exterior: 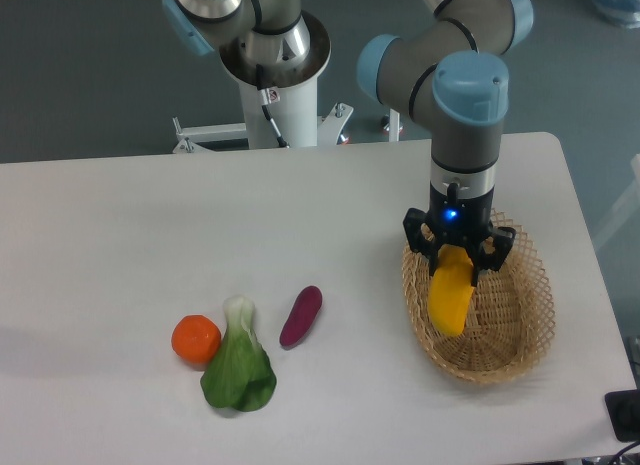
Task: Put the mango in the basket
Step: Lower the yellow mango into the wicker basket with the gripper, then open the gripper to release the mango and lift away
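Camera view, fixed, shows the tool (458,262) clamped on the upper end of the mango (450,300), with the fruit hanging lengthwise over the left half of the basket (530,315). You cannot tell from this angle whether the lower tip of the mango touches the weave or hangs just above it.

Note the following risks before you release:

1. Roll-out. The mango sits nearer the left wall of the basket than its centre. The basket is shallow and the fruit is smooth; if you open the jaws here, the mango may tip over the loopy rim onto the desk (120,245).
2. Basket shift. The basket looks light. If you press the fruit down or drag it sideways, the basket may slide towards the right edge of the desk, which is near.
3. Snagging. The tool fingers stand above the basket, close to the far rim. A lateral retreat could catch the weave and lift the basket. Judge a vertical retreat safer.

The orange (196,339), the leafy green (239,369) and the sweet potato (300,315) lie well apart to the left and pose no obstruction.
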